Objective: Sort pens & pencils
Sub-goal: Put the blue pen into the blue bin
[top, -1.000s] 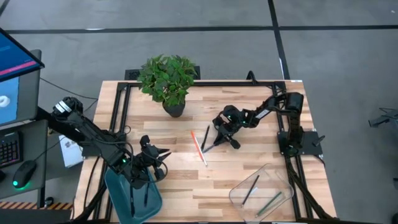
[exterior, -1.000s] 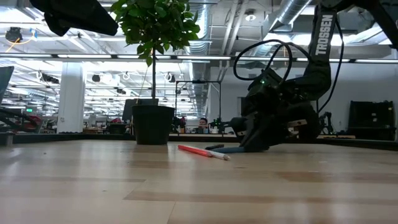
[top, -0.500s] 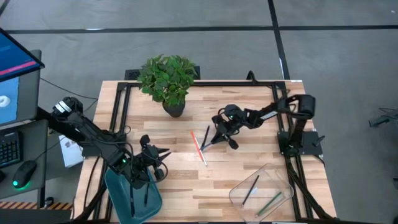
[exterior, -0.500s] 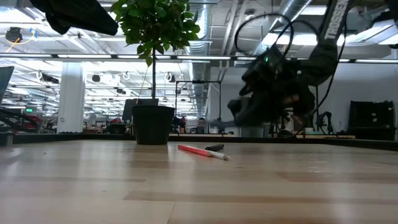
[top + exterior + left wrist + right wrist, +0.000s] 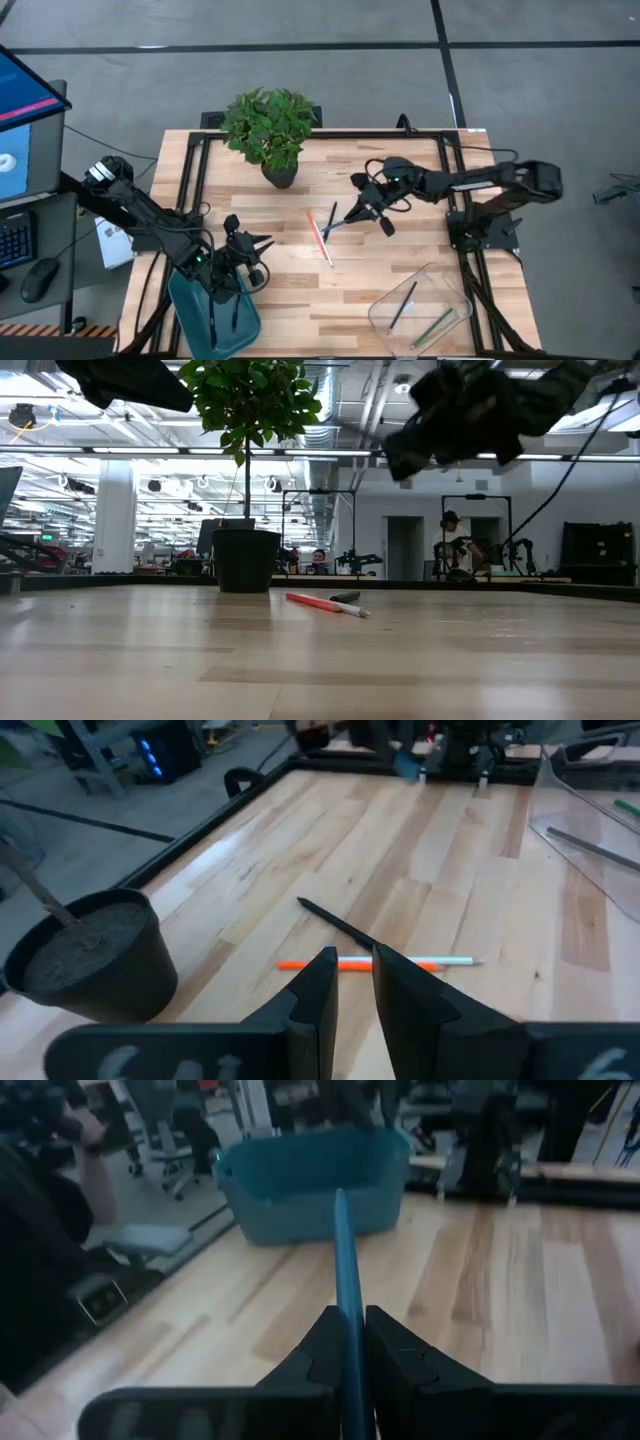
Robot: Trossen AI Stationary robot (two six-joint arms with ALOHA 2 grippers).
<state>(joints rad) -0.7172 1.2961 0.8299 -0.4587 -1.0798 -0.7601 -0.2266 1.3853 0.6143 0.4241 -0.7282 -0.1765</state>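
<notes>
In the right wrist view my right gripper is shut on a blue pen. In the high view it hangs over the table's middle, and in the low view it is well above the wood. An orange-red pencil, a white pencil and a black pen lie flat on the table beside it. My left gripper is open by a narrow gap and holds nothing. It hovers just past the teal bin. My right gripper pinches the blue pen's near end between its two fingers. The pen runs along the fingers and sticks out ahead of them, toward the table's left. It is lifted clear of the table, its free end over the orange-red pencil.
The teal bin at the near left holds two dark sticks. A clear tub at the near right holds a dark pen and a green pencil. A potted plant stands at the far middle. A person shows in the room beyond.
My right gripper has risen from the table top to well above it, carrying the blue pen up clear of the wood, and its arm has stretched out lower toward the table's right. The orange-red pencil and the black pen have stayed put.
</notes>
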